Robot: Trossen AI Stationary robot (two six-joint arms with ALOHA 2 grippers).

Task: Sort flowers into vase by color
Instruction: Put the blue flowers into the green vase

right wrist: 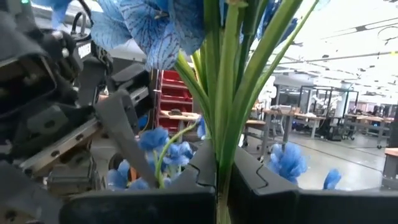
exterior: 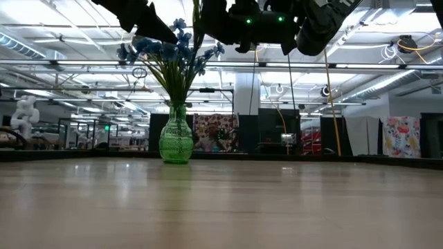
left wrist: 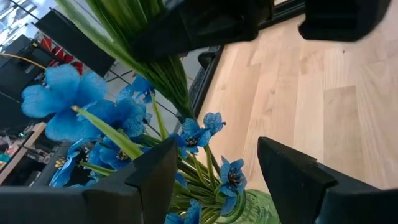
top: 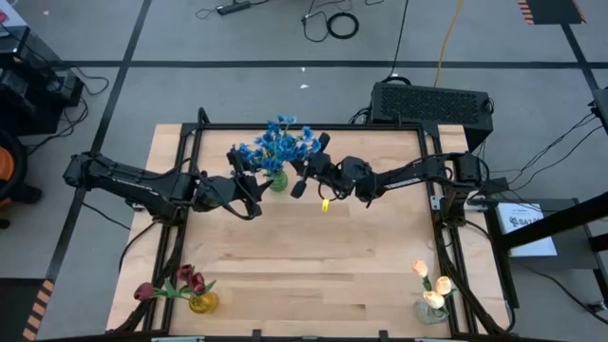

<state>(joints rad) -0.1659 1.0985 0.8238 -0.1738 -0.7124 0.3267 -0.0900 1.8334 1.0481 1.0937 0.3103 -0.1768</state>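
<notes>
Stems: blue flowers point(top: 277, 144) upright, pinched in right gripper point(right wrist: 217, 186) above green vase point(exterior: 176, 142)
Left gripper point(left wrist: 214, 180): jaws released, just beside

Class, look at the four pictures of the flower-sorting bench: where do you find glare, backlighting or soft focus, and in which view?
Low view: the ceiling lights reflect as a pale sheen on the table, and the arms overhead are dark silhouettes. Right wrist view: bright ceiling lights behind backlight the green stems, and the nearest blue petal is soft. Left wrist view: the near blue flowers are blurred. High view: evenly lit.
</notes>
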